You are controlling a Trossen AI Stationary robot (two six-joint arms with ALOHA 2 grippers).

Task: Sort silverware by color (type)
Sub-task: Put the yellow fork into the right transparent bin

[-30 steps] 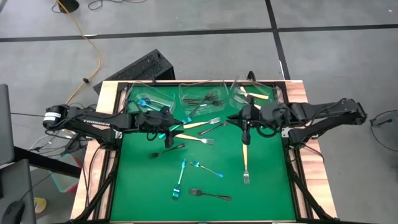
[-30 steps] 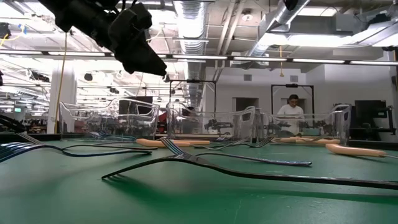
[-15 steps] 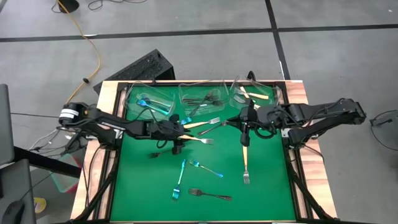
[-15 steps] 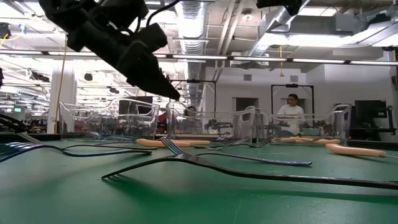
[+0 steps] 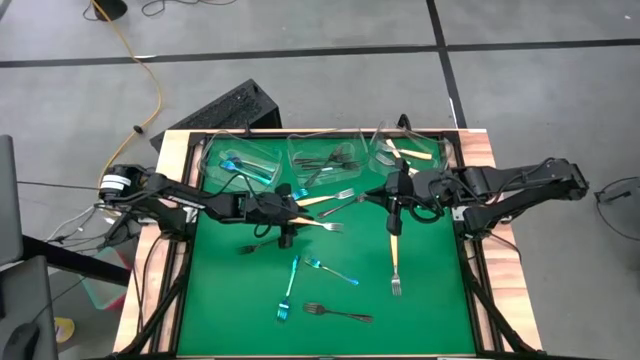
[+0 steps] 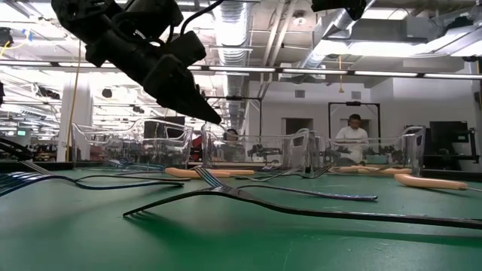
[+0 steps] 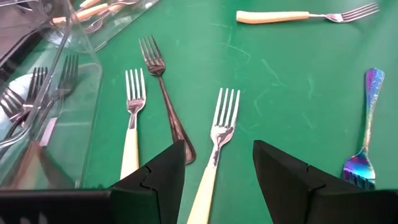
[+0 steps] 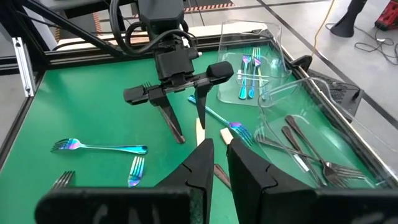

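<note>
Forks lie scattered on the green mat point(image 5: 225, 300): cream-handled forks point(image 5: 396, 258) point(image 5: 315, 222), blue ones point(image 5: 290, 285) and dark ones point(image 5: 338, 313). My left gripper point(image 5: 285, 234) is open and hangs raised above the mat point(image 6: 203, 105). In its wrist view its fingers stand on either side of a cream-handled fork point(image 7: 211, 158), well above it. A second cream fork point(image 7: 132, 127) and a dark fork point(image 7: 165, 93) lie just beside. My right gripper point(image 5: 397, 212) is partly open, raised over the handle end of a cream fork, and holds nothing.
Three clear tubs stand along the far edge: left point(image 5: 240, 160) with blue forks, middle point(image 5: 320, 158) with dark ones, right point(image 5: 405, 150) with cream ones. A tub wall point(image 7: 43, 93) stands close to my left gripper. A person point(image 6: 352, 135) stands far behind the table.
My left gripper has moved toward the table's right and near edge, coming down a little over the cream fork in the middle of the mat, and has tipped so its fingers slant downward. The forks have kept still.
</note>
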